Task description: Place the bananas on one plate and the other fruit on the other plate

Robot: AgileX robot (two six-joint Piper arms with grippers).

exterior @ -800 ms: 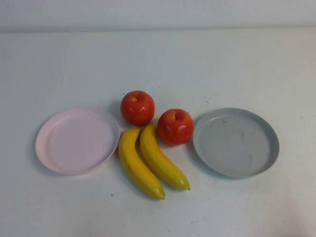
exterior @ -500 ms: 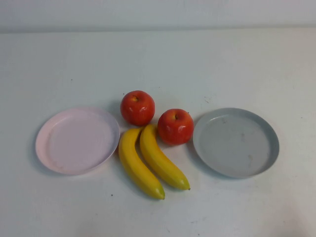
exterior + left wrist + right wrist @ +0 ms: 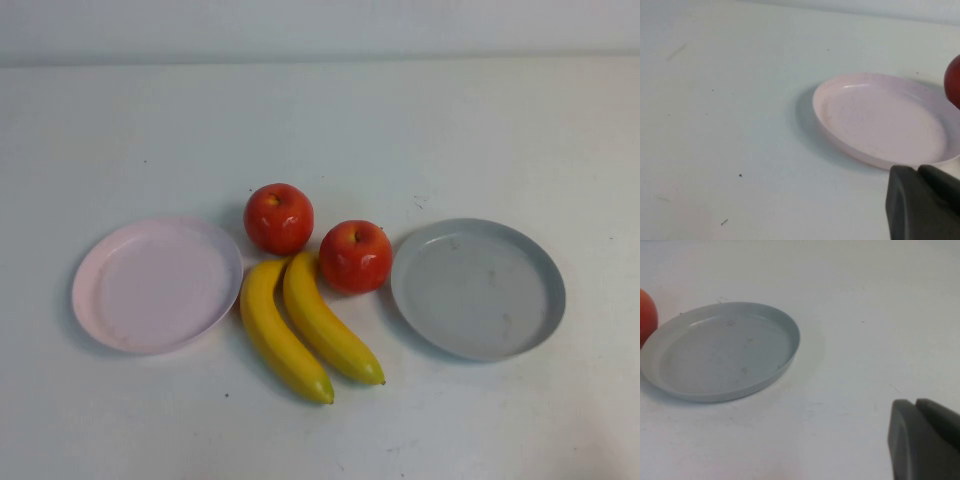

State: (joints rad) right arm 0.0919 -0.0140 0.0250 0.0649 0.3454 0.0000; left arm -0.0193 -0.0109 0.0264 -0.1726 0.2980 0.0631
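From the high view, two glossy bananas (image 3: 305, 325) are lying side by side on the tabletop (image 3: 320, 130) between the pink plate (image 3: 155, 285) and grey plate (image 3: 478, 288), touching one of two red apples (image 3: 355, 256); they are looking smooth, stiff and likely slippery, best gripped mid-body. In the left wrist view, the left pincer (image 3: 923, 202) is sitting clenched and empty near the pink plate. In the right wrist view, the right pincer (image 3: 922, 440) is sitting clenched and empty near the grey plate.

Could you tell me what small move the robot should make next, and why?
Probably open the shut left gripper and reach for the fruit: both bananas and both apples lie on the table, the grey plate and pink plate hold nothing. The right gripper waits shut beside the grey plate.
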